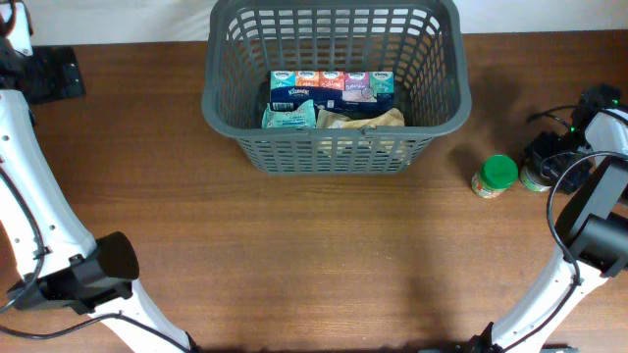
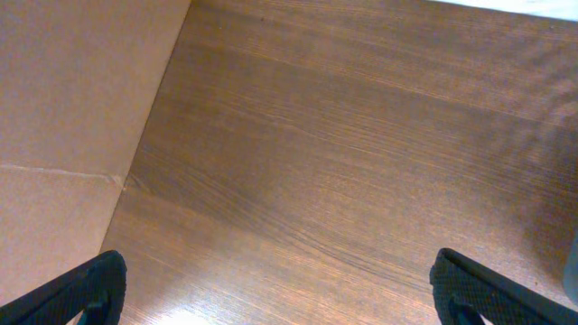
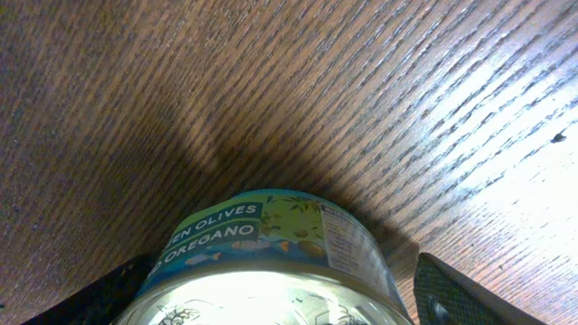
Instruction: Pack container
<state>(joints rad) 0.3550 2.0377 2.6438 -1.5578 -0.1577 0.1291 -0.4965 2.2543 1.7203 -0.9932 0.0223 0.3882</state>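
Several packets (image 1: pixel 332 90) already lie in the container (image 1: pixel 334 153), upper centre of the overhead frame. Our right gripper (image 3: pixel 271 293), jaws apart, straddles the tin can (image 3: pixel 262 239) at right; we should centre it, then squeeze evenly. Our left gripper (image 2: pixel 275 287) hangs spread, empty.

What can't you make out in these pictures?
Right wrist: whether the right gripper touches the can; the bottom edge cuts off both fingers.
Overhead: the can, mostly hidden under the right gripper.
Overhead: the lower contents of the basket, behind its front wall; packet print too small.
Overhead: jar label, too small to read.
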